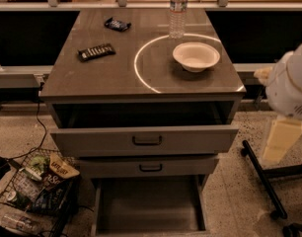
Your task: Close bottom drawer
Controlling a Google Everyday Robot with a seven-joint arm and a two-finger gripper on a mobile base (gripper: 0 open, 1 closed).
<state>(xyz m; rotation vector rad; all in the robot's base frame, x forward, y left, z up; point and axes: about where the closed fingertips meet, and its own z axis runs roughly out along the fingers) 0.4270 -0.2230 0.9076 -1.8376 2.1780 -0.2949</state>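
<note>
The grey cabinet has all three drawers pulled out. The bottom drawer sticks out farthest toward me; its plain grey tray is bare, and its front and handle are cut off by the lower edge of the view. The middle drawer and the wide top drawer stand partly open above it. My open gripper is in view. Its white wrist with cream fingers shows at the right edge, right of the cabinet and apart from it.
On the cabinet top are a white bowl, a water bottle, a dark snack bar and a small dark packet. A wire basket of snacks sits on the floor at left. Black wheeled legs stand at right.
</note>
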